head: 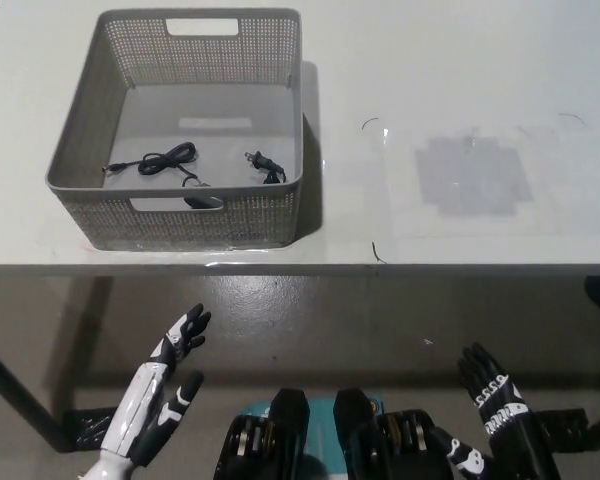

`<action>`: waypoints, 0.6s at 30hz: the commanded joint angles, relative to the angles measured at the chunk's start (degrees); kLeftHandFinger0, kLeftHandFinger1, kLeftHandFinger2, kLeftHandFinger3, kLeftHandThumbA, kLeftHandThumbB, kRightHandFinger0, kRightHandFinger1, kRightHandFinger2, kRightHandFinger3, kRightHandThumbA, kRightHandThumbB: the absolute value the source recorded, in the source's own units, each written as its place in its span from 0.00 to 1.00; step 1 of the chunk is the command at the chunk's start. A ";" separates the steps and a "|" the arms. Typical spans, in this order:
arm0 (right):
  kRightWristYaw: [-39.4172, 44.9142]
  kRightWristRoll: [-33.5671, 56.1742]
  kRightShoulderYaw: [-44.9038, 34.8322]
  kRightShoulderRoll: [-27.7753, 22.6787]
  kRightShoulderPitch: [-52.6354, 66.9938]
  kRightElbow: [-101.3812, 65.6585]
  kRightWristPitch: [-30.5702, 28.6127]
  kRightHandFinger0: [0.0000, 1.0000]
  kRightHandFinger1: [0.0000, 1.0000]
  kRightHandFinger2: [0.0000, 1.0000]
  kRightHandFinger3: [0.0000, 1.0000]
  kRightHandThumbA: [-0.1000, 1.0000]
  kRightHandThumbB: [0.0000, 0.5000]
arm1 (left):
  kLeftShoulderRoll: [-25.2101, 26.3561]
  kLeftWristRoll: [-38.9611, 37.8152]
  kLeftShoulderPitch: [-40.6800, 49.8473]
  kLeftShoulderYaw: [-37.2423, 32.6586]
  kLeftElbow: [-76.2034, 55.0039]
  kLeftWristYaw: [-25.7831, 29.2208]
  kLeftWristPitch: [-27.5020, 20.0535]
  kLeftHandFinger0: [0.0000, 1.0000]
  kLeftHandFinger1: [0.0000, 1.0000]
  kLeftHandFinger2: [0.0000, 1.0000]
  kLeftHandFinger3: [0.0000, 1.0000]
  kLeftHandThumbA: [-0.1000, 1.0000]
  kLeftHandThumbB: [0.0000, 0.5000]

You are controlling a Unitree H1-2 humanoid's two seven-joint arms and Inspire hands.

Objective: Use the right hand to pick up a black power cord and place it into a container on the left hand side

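White table [460, 60] across the upper two thirds of the view, front edge running level from side to side, floor visible below it. Grey patch [473, 175] on the table surface, right of centre, well apart from everything else.

Grey perforated basket [280, 120] on the left part of the table, square, with a cut-out handle in the far wall and another in the near wall. Near wall close to the table's front edge.

Black power cord [165, 159] inside the basket, flat on its floor toward the near wall. Loosely coiled on the left side; plug end [263, 166] apart from the coil, toward the basket's right wall. Touched by neither hand.

White left hand [160, 405] at lower left, below the table edge and over the floor. Fingers spread and pointing up and to the right, nothing held.

Black right hand [492, 398] at lower right, also below the table edge, well apart from the basket. Fingers apart and pointing upward, nothing held.
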 commanded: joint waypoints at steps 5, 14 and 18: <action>1.48 0.97 -0.26 -0.53 -1.76 -1.12 -2.13 1.00 1.00 1.00 1.00 1.00 0.54 | -0.30 -1.10 -0.40 0.72 -0.76 -0.14 -0.64 1.00 1.00 1.00 1.00 0.90 0.57; 3.58 1.71 0.99 -0.89 -2.37 0.84 -2.97 1.00 1.00 1.00 1.00 1.00 0.45 | 0.04 -0.55 2.32 1.37 -1.30 0.18 -0.44 1.00 1.00 1.00 1.00 0.92 0.55; 4.32 2.07 1.45 -1.06 -2.69 0.93 -2.57 1.00 1.00 1.00 1.00 1.00 0.40 | 0.06 -0.11 2.86 1.59 -1.24 0.33 -0.33 1.00 1.00 1.00 1.00 0.92 0.55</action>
